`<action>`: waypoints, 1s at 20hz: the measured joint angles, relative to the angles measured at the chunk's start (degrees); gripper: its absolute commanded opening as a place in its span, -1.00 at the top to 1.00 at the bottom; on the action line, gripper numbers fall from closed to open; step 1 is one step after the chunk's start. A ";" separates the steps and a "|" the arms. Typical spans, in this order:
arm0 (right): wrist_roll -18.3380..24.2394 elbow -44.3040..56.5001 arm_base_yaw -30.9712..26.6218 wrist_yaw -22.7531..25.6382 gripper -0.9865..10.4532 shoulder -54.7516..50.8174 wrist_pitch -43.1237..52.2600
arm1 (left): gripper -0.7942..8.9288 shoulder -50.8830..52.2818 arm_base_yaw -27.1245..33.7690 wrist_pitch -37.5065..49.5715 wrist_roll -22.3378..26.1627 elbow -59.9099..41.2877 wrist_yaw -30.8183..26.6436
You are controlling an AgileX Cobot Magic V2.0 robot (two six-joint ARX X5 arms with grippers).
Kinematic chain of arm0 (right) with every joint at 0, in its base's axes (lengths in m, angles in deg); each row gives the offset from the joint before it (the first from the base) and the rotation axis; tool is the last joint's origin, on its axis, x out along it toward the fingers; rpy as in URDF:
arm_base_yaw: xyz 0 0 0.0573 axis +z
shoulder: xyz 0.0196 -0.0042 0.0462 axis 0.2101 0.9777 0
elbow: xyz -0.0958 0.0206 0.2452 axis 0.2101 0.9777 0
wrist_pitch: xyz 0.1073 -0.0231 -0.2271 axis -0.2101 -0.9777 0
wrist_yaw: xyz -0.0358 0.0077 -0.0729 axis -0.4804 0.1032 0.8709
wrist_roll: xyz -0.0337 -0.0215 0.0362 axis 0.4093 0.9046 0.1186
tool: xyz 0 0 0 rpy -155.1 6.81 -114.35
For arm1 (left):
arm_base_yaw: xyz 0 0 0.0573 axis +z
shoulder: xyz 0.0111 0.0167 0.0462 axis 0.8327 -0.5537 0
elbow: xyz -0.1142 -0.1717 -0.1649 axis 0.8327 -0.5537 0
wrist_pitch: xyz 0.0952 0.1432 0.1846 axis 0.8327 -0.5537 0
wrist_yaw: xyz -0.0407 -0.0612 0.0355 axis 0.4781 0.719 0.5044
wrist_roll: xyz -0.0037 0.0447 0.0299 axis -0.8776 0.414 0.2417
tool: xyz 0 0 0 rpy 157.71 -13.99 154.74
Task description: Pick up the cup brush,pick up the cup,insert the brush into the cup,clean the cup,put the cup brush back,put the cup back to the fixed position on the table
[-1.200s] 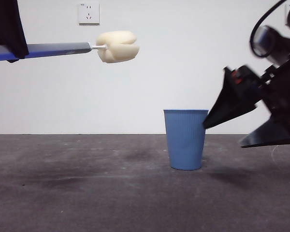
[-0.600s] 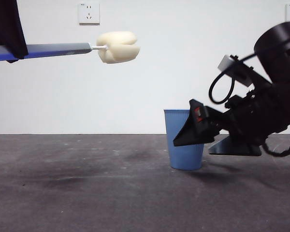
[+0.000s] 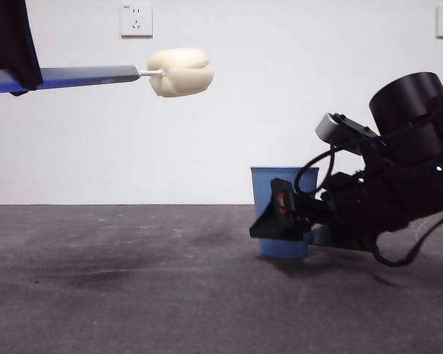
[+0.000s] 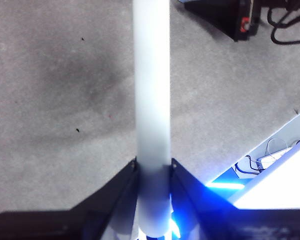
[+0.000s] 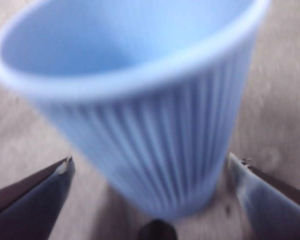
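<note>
Blue ribbed plastic fills the right wrist view, where the cup (image 5: pixel 140 110) stands upright on the dark grey bench (image 3: pixel 133 280) between the two spread jaws of the right end effector (image 5: pixel 150 180), one jaw on each side of its lower wall with a gap showing between each jaw and the cup. In the front view the same cup (image 3: pixel 269 188) stands right of centre on the bench, and the right end effector (image 3: pixel 280 217) comes in low from the right edge, its dark body partly covering the cup's lower right side; the arm behind it is bulky and black, with a looped cable. The cup's rim is level and its base rests on the bench. Well apart, high at the left, the cup brush (image 3: pixel 133 74) lies horizontal in the air, its cream sponge head pointing right and its grey handle running to the left edge. In the left wrist view, the left end effector (image 4: pixel 152 167) is clamped on that handle (image 4: pixel 151 90), the jaws pressing it from both sides. A white wall socket (image 3: pixel 136 20) is mounted on the far wall above the brush.
</note>
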 measured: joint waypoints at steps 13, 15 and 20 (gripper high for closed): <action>-0.50 -2.71 0.31 3.04 0.80 0.98 0.79 | 0.85 0.00 0.00 -0.02 0.00 0.00 0.02; -0.50 -2.71 0.33 3.04 0.85 0.98 0.74 | 0.85 0.00 0.00 -0.02 0.02 0.00 0.00; -1.16 -3.10 0.42 3.08 0.85 -1.51 -5.01 | 0.85 0.00 0.02 -0.85 1.84 0.00 -1.31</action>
